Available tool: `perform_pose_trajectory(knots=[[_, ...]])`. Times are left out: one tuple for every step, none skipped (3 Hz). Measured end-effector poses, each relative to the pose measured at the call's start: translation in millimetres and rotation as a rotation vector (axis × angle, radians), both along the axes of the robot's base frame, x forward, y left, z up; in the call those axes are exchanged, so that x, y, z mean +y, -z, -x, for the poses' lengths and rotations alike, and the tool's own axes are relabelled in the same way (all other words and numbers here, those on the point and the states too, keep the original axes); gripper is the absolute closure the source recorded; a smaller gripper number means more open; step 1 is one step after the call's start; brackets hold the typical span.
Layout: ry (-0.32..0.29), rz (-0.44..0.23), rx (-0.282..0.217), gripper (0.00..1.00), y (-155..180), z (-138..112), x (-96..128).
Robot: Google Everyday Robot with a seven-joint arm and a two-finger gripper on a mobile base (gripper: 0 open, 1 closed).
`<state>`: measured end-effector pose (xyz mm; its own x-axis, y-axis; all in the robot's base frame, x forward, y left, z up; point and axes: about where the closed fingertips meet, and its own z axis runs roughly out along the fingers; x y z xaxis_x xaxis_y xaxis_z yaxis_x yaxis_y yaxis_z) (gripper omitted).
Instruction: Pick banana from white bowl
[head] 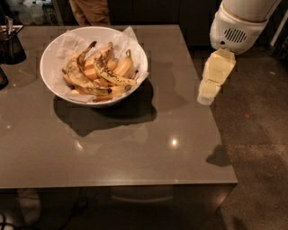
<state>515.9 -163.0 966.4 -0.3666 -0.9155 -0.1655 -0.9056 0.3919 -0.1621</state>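
Observation:
A large white bowl [54, 83] lined with crinkled white paper stands on the back left of the grey table [135, 148]. Several bananas lie in it. A slim curved banana [108, 74] mottled with brown-black spots lies on top, across plumper yellow-orange ones. Another spotted one [74, 74] curves along the left side. My gripper [208, 96] hangs from the white arm [236, 22] at the table's right edge, well to the right of the bowl and apart from it, pointing down.
A small dark cup [10, 45] with utensils stands at the table's back left corner. Another dark object [2, 78] sits at the left edge. A person's legs [92, 11] show behind the table. Bare floor [256, 134] lies to the right.

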Motion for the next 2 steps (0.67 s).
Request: perform_pose_trajectory(knots=[[-0.017, -0.018, -0.033, 0.0, -7, -11, 26], [-0.094, 0.019, -0.007, 0.0, -9, -32, 98]])
